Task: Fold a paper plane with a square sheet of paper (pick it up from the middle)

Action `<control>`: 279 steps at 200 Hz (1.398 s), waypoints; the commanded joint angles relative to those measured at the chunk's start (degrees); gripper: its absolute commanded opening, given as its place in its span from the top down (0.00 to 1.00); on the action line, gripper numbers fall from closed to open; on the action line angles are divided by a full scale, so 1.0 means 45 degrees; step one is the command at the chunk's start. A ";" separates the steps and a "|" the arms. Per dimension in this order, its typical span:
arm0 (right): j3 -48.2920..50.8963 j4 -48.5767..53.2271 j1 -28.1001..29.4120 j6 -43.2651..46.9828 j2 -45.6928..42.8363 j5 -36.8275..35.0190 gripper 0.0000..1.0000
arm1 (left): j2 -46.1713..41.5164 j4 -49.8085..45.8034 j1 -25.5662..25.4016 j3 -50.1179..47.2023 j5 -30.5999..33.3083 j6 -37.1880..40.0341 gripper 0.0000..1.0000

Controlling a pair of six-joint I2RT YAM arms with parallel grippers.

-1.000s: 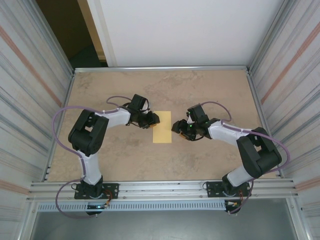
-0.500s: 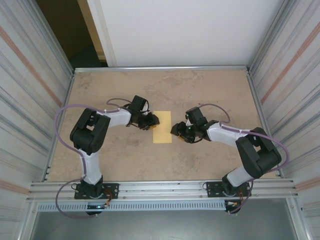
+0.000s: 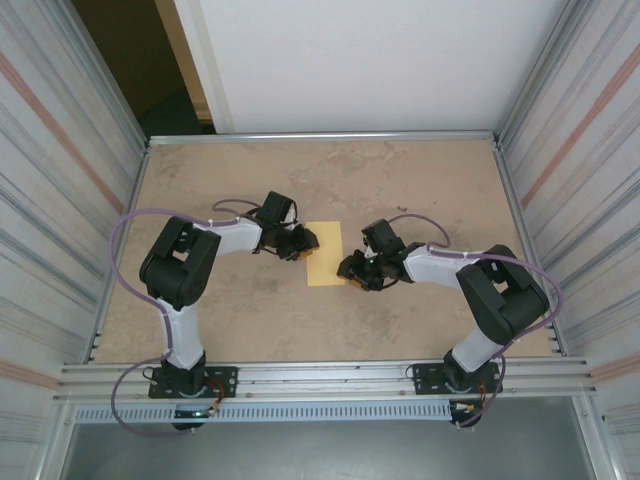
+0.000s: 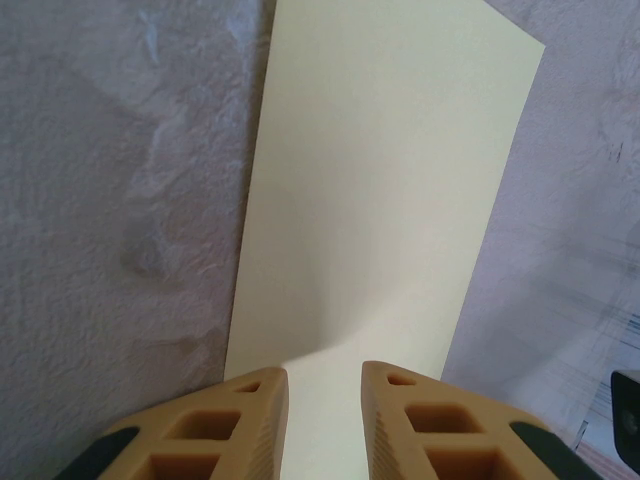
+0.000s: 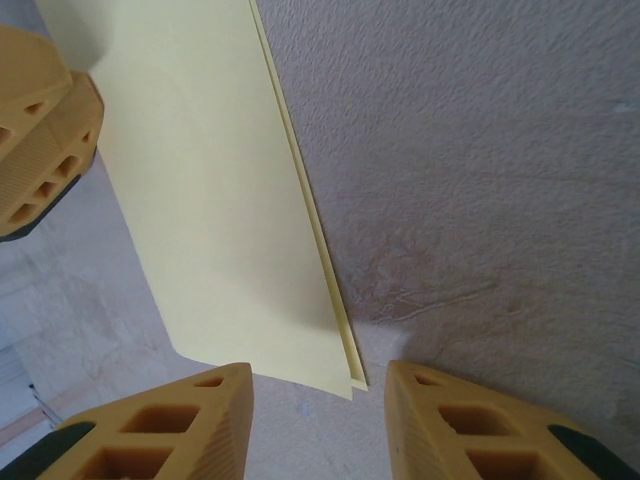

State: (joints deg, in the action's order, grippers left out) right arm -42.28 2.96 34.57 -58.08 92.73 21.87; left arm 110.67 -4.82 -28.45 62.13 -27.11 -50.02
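Right tool (image 3: 350,272) has moved in, straddling the paper (image 3: 324,254) edge.

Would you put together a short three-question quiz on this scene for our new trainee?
1. True or false: the pale-yellow paper lies on the table as a full, unfolded square.
2. Where does the paper lie? A) between the left claw and the right claw; B) at the table's far edge; C) lifted in the air.
3. Fill in: in the right wrist view, the paper's long edge shows ___ layers.
Key: 1 false, it is a folded rectangle; 2 A; 3 two.
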 commanded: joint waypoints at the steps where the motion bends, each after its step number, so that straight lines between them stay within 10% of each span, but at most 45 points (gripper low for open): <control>1: -0.0404 -0.0106 0.0106 -0.0100 0.0269 0.0184 0.66 | 0.0371 -0.1116 0.0042 -0.0415 0.0479 -0.0161 0.72; 279: -0.0795 0.0195 0.0356 0.0352 0.0488 0.0113 0.76 | 0.0544 -0.1072 0.0189 -0.0371 0.0277 -0.0095 0.72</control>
State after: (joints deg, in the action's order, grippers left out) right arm -45.15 4.95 35.77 -57.41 95.29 22.70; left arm 110.69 -4.75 -28.12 62.13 -27.44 -50.02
